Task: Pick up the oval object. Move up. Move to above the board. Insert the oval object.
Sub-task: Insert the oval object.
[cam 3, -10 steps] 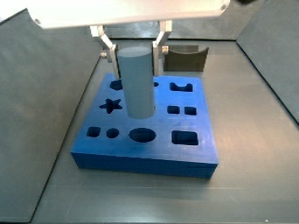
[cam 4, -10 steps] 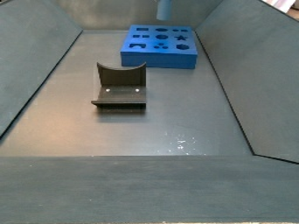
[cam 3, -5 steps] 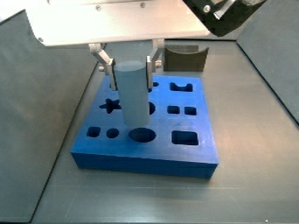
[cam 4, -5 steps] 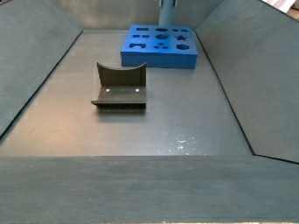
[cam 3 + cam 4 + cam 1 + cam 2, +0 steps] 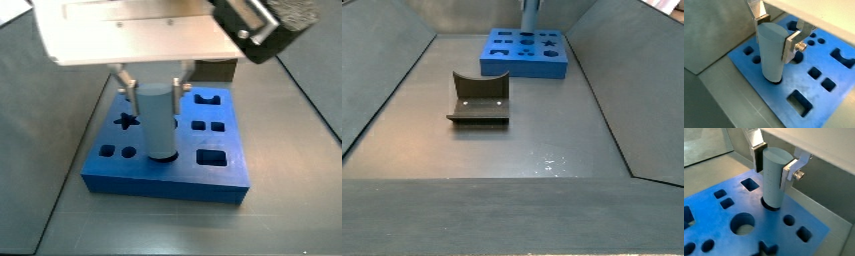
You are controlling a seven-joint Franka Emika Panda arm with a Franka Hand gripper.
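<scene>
The tool (image 5: 152,100) hangs straight down from the arm over the far end of the table, its bulky pale wrist housing above. Both silver fingers (image 5: 793,42) point downward and press flat against opposite sides of the oval object (image 5: 771,50), which stands upright between them, in both wrist views.

In both wrist views the foot of the oval object (image 5: 773,50) was just above a hole of the board (image 5: 764,90), not yet in it. The gripper (image 5: 776,30) was cut off by the picture's edge above the fingers (image 5: 793,44). In a side view the board (image 5: 527,52) was far away, its holes small but distinct, and only a strip of the oval object (image 5: 532,14) showed.
</scene>
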